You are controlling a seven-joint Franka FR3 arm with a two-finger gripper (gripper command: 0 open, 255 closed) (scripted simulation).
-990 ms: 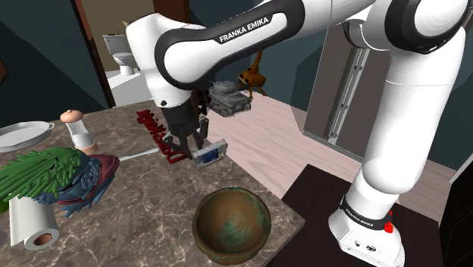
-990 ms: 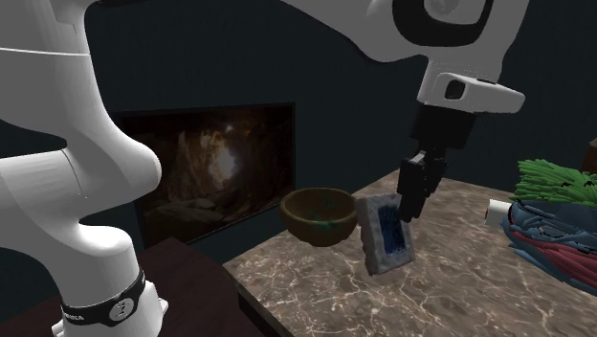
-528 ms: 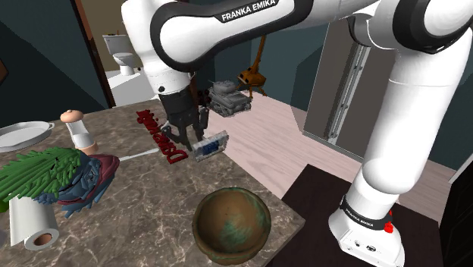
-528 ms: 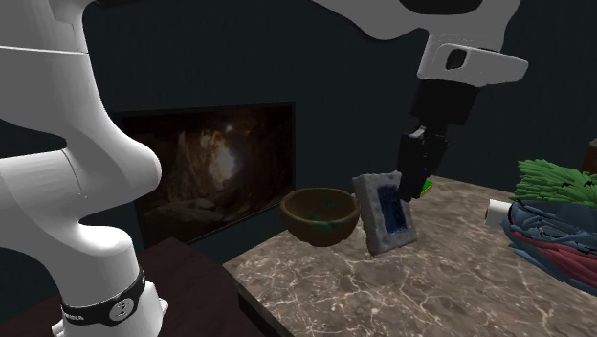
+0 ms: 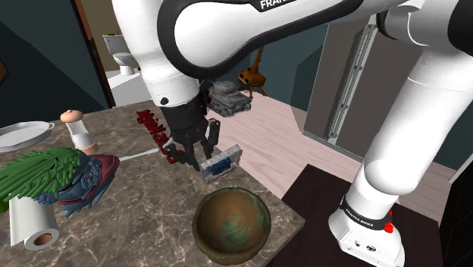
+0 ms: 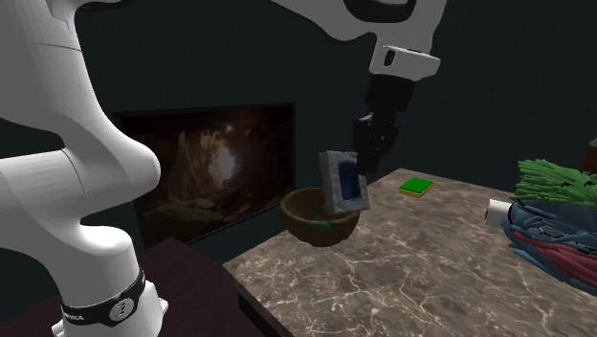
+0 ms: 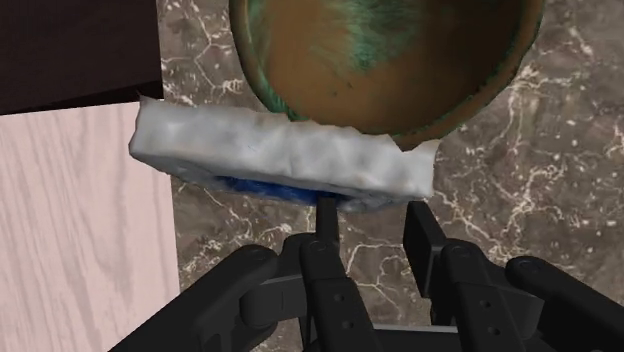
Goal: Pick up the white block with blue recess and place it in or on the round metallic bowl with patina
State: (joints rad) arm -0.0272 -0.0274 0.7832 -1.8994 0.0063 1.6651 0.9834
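My black gripper (image 5: 205,157) is shut on the white block with a blue recess (image 5: 221,161) and holds it in the air, tilted, above the marble table. The round brown bowl with green patina (image 5: 232,222) stands near the table's front corner, just below and in front of the block. In the second exterior view the block (image 6: 345,182) hangs over the near rim of the bowl (image 6: 320,215), under the gripper (image 6: 361,165). From the wrist, the block (image 7: 285,155) lies across the fingers (image 7: 325,215), with the bowl (image 7: 385,55) right beyond it.
On the table (image 5: 151,220) are a red lettered object (image 5: 158,135), a toy tank (image 5: 228,98), a green and blue heap (image 5: 61,178), a paper roll (image 5: 32,224), a shaker (image 5: 78,129) and a plate (image 5: 23,134). A green pad (image 6: 416,186) lies farther back. The table edge runs beside the bowl.
The gripper has carried the block up off the table and across toward the bowl; it now hangs by the bowl's rim.
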